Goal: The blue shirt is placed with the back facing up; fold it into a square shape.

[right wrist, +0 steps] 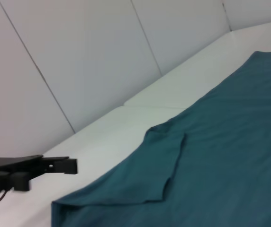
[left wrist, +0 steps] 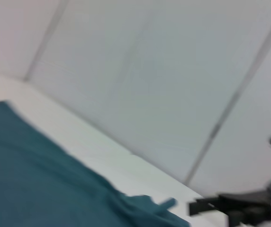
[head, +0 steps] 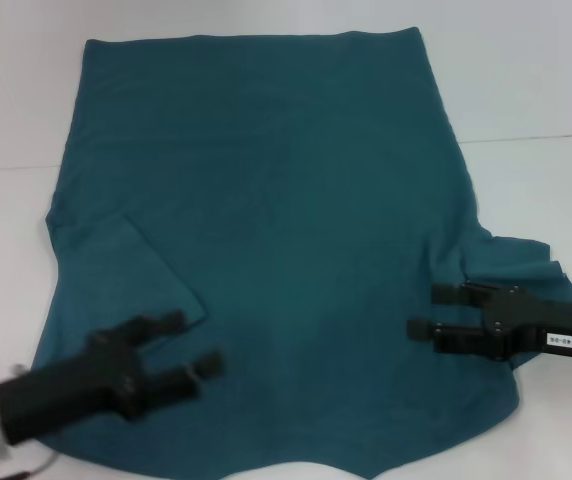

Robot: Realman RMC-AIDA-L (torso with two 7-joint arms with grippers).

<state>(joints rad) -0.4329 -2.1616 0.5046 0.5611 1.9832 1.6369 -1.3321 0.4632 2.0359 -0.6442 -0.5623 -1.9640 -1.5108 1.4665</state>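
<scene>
Lying back-up across the white table (head: 546, 70), the blue shirt (head: 286, 200) looks soft and limp; its left sleeve (head: 131, 270) is folded inward beyond the parted left gripper (head: 194, 345), the right sleeve (head: 521, 262) probably just behind the parted right gripper (head: 426, 311)

A white table (head: 526, 90) stands before pale panelled walls (right wrist: 78, 56).

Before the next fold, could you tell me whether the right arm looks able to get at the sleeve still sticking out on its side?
Probably yes. The right claw is open over the shirt, right beside that sleeve, and nothing lies between them.
</scene>
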